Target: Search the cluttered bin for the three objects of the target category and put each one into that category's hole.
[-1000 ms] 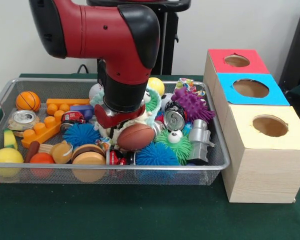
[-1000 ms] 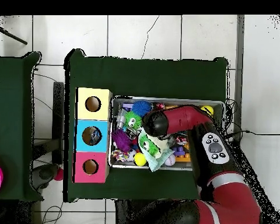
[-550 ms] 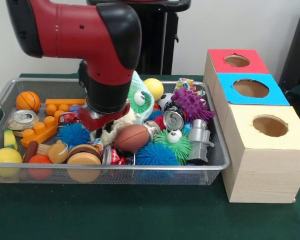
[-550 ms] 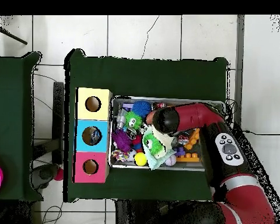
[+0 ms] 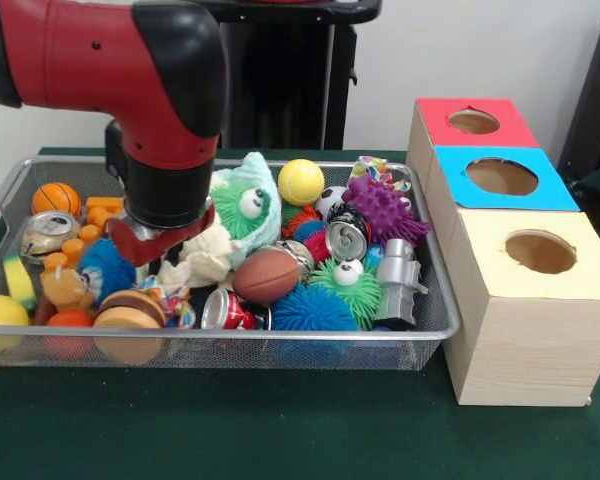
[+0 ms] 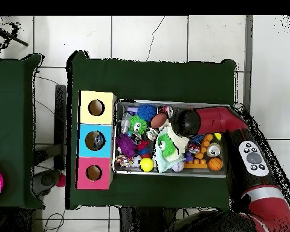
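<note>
Red tool (image 5: 160, 240) low in wire bin (image 5: 280, 350); touching cream cloth (image 5: 208, 255); opening unclear

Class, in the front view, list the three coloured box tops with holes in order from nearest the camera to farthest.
Yellow box top → blue box top → red box top.
</note>
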